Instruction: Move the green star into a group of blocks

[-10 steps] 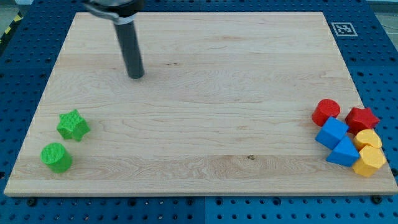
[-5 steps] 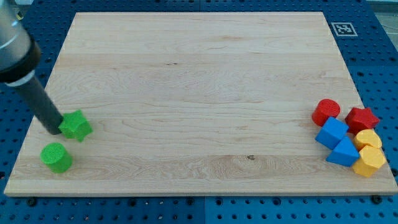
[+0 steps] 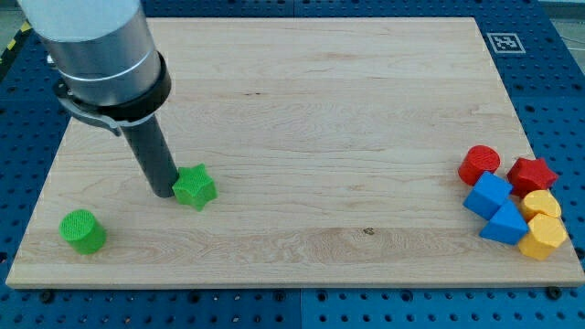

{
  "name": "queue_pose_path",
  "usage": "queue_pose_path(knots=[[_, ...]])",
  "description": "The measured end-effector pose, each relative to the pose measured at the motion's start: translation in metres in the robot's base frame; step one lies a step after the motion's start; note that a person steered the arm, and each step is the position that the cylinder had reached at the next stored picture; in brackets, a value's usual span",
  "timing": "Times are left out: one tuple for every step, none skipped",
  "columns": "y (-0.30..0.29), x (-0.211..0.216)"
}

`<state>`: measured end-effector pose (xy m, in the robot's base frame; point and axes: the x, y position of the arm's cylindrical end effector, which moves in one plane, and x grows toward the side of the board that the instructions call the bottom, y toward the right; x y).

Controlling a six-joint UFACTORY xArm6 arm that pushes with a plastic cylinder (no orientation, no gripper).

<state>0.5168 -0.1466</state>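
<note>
Now pressing my tip against green star from nine o'clock, left of centre on surface; group of blocks far toward three o'clock. No claw.

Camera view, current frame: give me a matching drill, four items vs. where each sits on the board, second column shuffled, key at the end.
Items:
1. green star
2. green cylinder
3. red cylinder
4. my tip

Places:
A. top of the cluster at the view's right edge
B. alone near the view's bottom-left corner
C. touching the green star's left side
D. left of centre, just right of the rod's end

Pairs: 1-D, 2-B, 3-A, 4-C
</note>
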Motion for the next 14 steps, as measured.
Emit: queue_pose_path(knots=[[0.033,0.000],[0.056,0.000],[0.071,0.007],[0.086,0.012],[0.102,0.012],[0.123,0.012],[0.144,0.012],[0.147,0.012],[0.147,0.012],[0.160,0.012],[0.174,0.012],[0.188,0.012],[0.199,0.012],[0.202,0.006]])
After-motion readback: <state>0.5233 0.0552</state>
